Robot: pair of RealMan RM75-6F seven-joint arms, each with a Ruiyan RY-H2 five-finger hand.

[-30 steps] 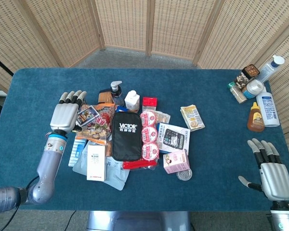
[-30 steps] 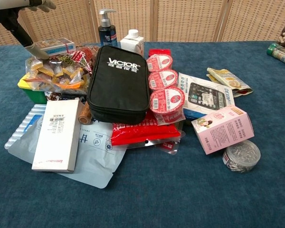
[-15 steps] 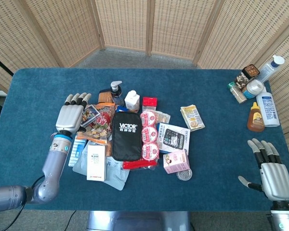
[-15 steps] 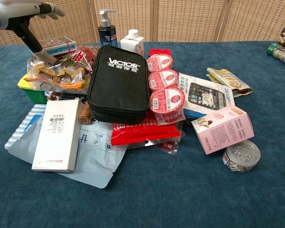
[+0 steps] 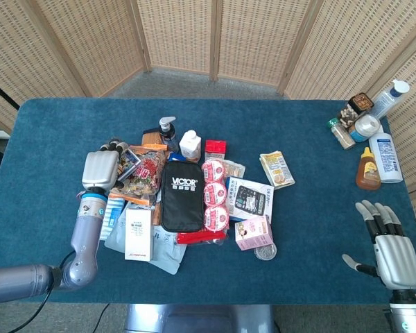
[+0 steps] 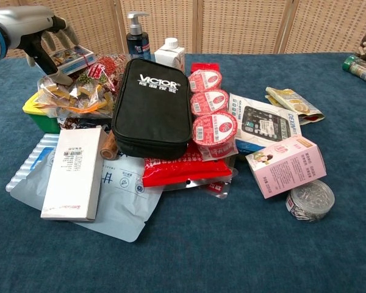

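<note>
My left hand [image 5: 100, 169] [image 6: 32, 29] hovers over the left side of a heap of goods. Its fingers [image 6: 60, 32] curl down over a small printed box [image 5: 129, 164] [image 6: 75, 57], and the thumb touches a clear bag of wrapped snacks [image 5: 140, 179] [image 6: 79, 93] lying beneath. Whether the fingers press on the box cannot be told. The bag rests on a green and yellow tray [image 6: 38, 115]. My right hand [image 5: 391, 255] lies open on the blue cloth near the front right corner, holding nothing; the chest view does not show it.
A black VICTOR case [image 5: 182, 195] [image 6: 152, 107] fills the middle of the heap, with pink cups [image 5: 215, 194], a calculator box [image 5: 250, 200], a pink box [image 5: 254, 232] and a white box [image 5: 139, 233] around it. A pump bottle [image 5: 168, 133] stands behind. Bottles and jars [image 5: 371, 149] cluster at the back right.
My left hand has come down a little over the heap and its fingers have curled down from straight onto the small box. The snack bag has shifted a little. The right hand has not moved.
</note>
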